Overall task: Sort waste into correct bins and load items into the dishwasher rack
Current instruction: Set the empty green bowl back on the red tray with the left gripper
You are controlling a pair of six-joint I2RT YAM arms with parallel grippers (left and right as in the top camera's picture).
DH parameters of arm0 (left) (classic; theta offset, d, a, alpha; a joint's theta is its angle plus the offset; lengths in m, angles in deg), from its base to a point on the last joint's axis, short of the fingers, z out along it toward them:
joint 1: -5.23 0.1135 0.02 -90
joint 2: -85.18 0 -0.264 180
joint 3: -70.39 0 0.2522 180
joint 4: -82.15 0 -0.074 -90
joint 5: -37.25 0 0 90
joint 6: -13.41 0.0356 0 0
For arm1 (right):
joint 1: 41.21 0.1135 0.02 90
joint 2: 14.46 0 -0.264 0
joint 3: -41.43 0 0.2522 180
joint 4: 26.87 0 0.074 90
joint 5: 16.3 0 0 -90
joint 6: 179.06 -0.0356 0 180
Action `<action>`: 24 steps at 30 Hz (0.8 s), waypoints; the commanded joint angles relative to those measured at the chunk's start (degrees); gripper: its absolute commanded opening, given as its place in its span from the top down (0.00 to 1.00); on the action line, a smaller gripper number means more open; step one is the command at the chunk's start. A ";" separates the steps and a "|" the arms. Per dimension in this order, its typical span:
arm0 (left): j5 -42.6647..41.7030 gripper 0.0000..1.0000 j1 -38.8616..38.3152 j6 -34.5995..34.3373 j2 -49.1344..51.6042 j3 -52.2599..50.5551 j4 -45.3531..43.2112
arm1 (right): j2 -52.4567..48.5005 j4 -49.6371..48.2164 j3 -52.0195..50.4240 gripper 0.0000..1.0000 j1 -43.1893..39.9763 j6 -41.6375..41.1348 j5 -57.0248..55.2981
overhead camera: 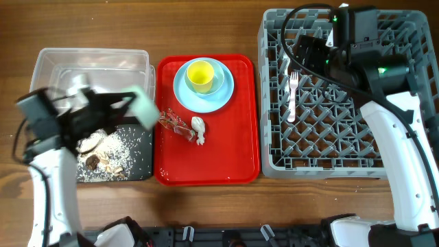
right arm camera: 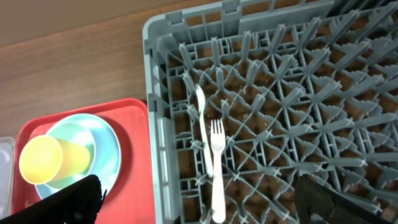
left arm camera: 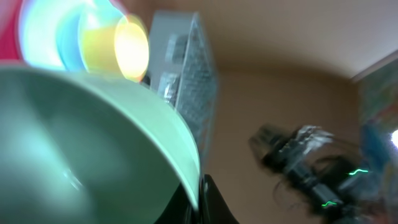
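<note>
Bowl [left arm camera: 81, 143], green, was clamped in left gripper [overhead camera: 129, 107] above black tray [overhead camera: 139, 161]; right gripper [right arm camera: 205, 208] stood wide over fork [right arm camera: 216, 158] in rack [right arm camera: 323, 93].

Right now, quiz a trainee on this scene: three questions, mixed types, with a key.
1. True or false: the fork lies in the rack.
2. What does the left gripper hold? A) yellow cup B) green bowl C) wrapper
3. Fill in: the rice lies in the ___ tray.
Key: 1 true; 2 B; 3 black.
</note>
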 commanded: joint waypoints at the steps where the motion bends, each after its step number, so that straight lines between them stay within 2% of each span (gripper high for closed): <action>1: 26.47 0.96 -25.62 -2.56 -1.55 1.09 3.78 | -0.55 -0.17 0.26 0.00 0.07 0.28 -0.39; 7: 59.71 0.96 -59.12 -2.69 0.00 1.09 12.28 | -0.55 -0.17 0.26 0.00 0.07 0.26 -0.39; 10: 72.78 0.96 -68.96 -5.55 1.92 1.09 16.41 | -0.55 -0.17 0.26 0.00 0.07 0.28 -0.39; 12: 79.10 0.96 -72.54 -5.77 3.15 1.09 18.60 | -0.55 -0.20 0.26 0.00 0.07 0.28 -0.39; 14: 82.14 0.96 -73.72 -5.75 4.55 1.09 19.65 | -0.55 -0.17 0.26 0.00 0.07 0.28 -0.39; 19: 82.55 0.96 -73.75 -5.75 7.63 1.07 19.91 | -0.55 -0.20 0.26 0.00 0.07 0.28 -0.37; 22: 81.99 0.92 -73.77 -5.77 7.72 1.07 19.71 | -0.55 -0.17 0.26 0.00 0.07 0.28 -0.39; 24: 79.89 0.85 -73.75 -5.75 7.72 1.07 19.04 | -0.55 -0.20 0.26 0.00 0.07 0.26 -0.39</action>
